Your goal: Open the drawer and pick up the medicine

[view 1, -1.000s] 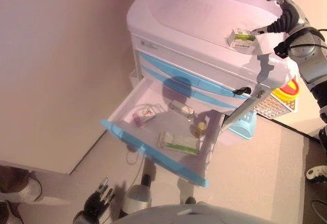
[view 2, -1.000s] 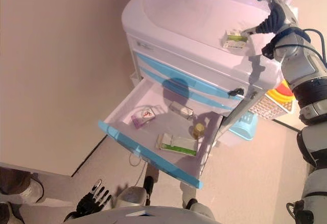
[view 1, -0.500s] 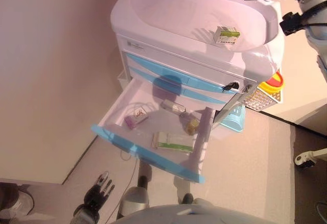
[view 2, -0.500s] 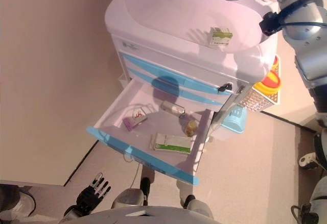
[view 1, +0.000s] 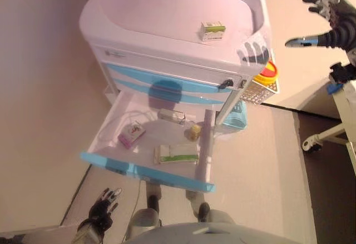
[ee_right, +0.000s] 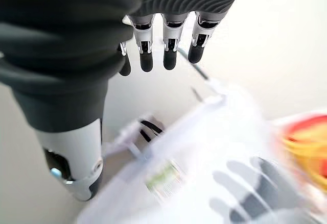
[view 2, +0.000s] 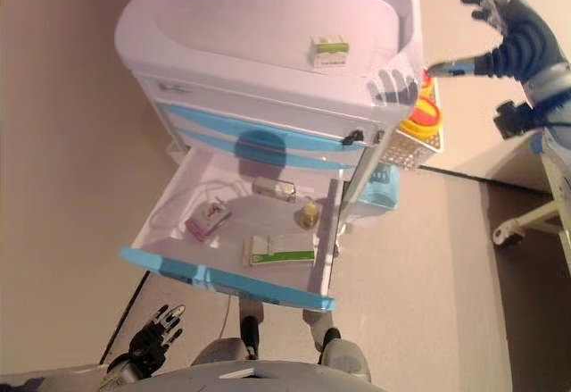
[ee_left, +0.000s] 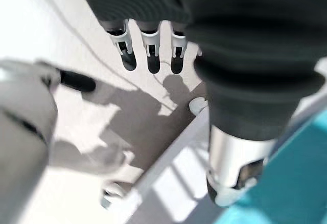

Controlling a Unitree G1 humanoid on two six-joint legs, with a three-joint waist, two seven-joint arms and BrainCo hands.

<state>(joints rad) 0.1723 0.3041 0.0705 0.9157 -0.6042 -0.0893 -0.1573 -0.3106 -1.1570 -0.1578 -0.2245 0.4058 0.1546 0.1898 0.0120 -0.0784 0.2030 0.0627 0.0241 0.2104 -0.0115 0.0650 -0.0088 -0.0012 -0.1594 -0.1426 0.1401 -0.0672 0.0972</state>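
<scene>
Beige floor point(view 1: 261, 160) all round, pale wall point(view 1: 33, 60) behind a white medical cart point(view 1: 167, 49) with blue drawer fronts. Lowest drawer point(view 1: 147, 144) of the cart pulled fully out, its blue front panel point(view 1: 144, 172) toward the robot. Inside that drawer: a small pink-and-white box point(view 1: 130, 134) on the wall side, a green-and-white flat box point(view 1: 176, 154) near the front panel, a clear vial point(view 1: 171, 115) toward the back, and a small round bottle point(view 1: 194, 132) just beside the far side wall of the drawer. On the cart's recessed top, a green-and-white medicine box point(view 1: 212, 30) lying alone near the rim, touched by nothing. Hung at the cart's side away from the wall, a white mesh basket point(view 1: 253, 93) with a yellow-and-red container point(view 1: 267, 73) in it, and a light blue basket point(view 1: 235, 116) on the floor below. Right hand point(view 2: 500, 35) raised in the air beyond that side of the cart, well apart from the medicine box, fingers spread wide and straight, thumb out, holding nothing. Left hand point(view 1: 103, 208) hanging low beneath the drawer's front panel, fingers relaxed and straight, empty.
</scene>
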